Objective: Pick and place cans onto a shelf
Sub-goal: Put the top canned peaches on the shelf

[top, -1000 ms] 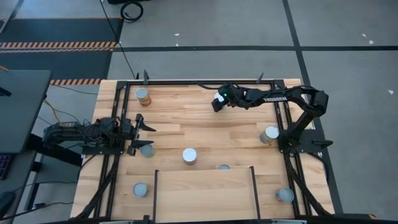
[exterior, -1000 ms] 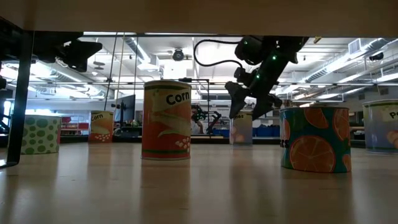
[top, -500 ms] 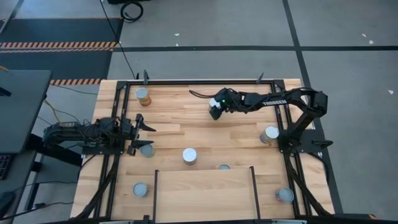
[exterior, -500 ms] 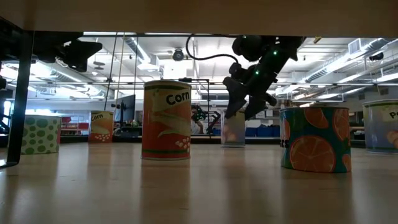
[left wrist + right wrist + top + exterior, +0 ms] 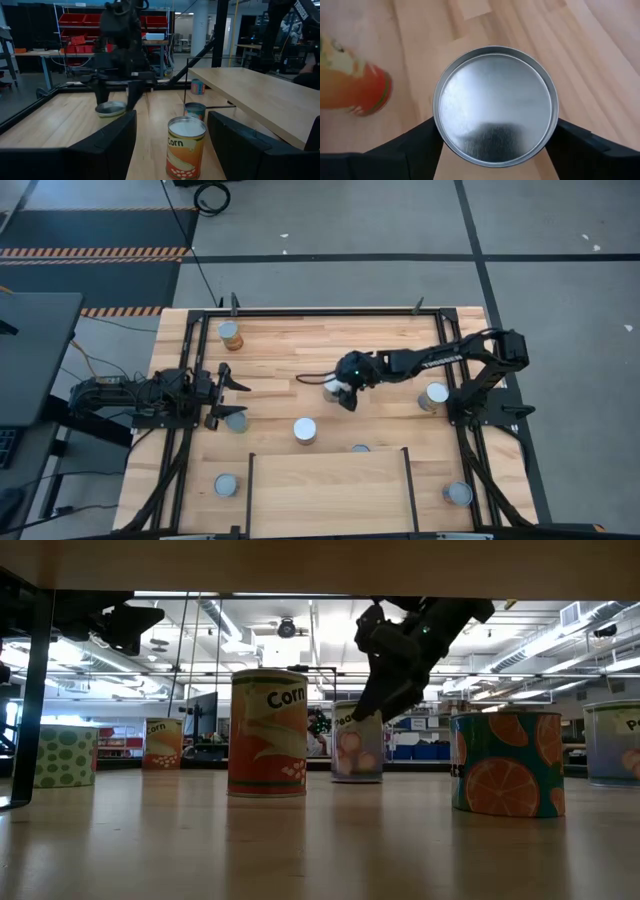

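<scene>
My right gripper (image 5: 340, 392) is shut on a can (image 5: 495, 105) with a silver top and a peach label (image 5: 357, 745), over the table's middle. My left gripper (image 5: 228, 402) is open and empty at the table's left side, with a can (image 5: 236, 421) standing just beside it. Ahead of it stands the Corn can (image 5: 185, 147), which also shows in the high view (image 5: 305, 430). More cans stand upright at the far left (image 5: 230, 334), the right (image 5: 435, 395), the near left (image 5: 227, 484) and the near right (image 5: 457, 494). The shelf (image 5: 328, 495) lies at the near edge. My right gripper pinches the can between its two fingers (image 5: 420, 147), one on each side of the can's wall just under the top rim (image 5: 440, 135). The fingers come from above, pointing down. The can stays upright, low over the table; whether its bottom touches the wood I cannot tell.
The shelf has thin black rails (image 5: 250, 480) on its left and right sides. A small can (image 5: 360, 448) stands at its far edge. An orange-label can (image 5: 505, 762) stands near the low camera. A black frame (image 5: 320, 311) runs round the table.
My right gripper has carried the can from the table's far middle toward the near edge and somewhat to the left, to the table's middle. The can has stayed upright in the hold.
</scene>
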You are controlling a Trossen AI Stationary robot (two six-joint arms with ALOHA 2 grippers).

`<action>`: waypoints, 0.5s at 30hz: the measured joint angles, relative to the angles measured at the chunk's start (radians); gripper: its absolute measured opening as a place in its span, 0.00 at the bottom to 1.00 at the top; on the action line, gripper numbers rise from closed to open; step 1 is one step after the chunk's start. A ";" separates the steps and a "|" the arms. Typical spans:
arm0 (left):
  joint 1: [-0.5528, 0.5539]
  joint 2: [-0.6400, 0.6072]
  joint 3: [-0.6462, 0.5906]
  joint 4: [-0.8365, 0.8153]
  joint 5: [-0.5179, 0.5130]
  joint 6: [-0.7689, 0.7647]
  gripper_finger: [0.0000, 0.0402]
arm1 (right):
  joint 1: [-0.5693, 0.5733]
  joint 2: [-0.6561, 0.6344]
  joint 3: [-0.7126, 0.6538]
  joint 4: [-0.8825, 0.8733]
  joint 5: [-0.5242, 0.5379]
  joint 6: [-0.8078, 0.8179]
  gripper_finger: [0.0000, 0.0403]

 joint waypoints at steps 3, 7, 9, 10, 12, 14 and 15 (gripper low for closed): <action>0.000 0.000 0.000 0.000 0.000 0.000 0.62 | 0.017 0.000 0.000 0.050 -0.001 -0.049 0.83; 0.000 0.000 0.000 0.000 0.000 0.000 0.62 | 0.019 0.017 -0.001 0.092 -0.023 -0.127 0.91; 0.000 0.000 0.000 0.000 0.000 0.000 0.62 | 0.018 0.035 -0.010 0.106 -0.023 -0.154 0.94; 0.000 0.000 0.000 0.000 0.000 0.000 0.62 | 0.018 0.050 -0.010 0.139 -0.025 -0.166 0.95; 0.000 0.001 0.000 -0.001 0.000 0.000 0.62 | 0.015 0.069 -0.011 0.154 -0.045 -0.188 0.97; 0.000 -0.001 0.000 -0.008 0.000 0.000 0.62 | 0.018 0.085 -0.008 0.206 -0.049 -0.197 0.98; 0.000 0.002 0.000 -0.007 0.000 0.000 0.62 | 0.020 0.089 -0.010 0.209 -0.049 -0.200 0.98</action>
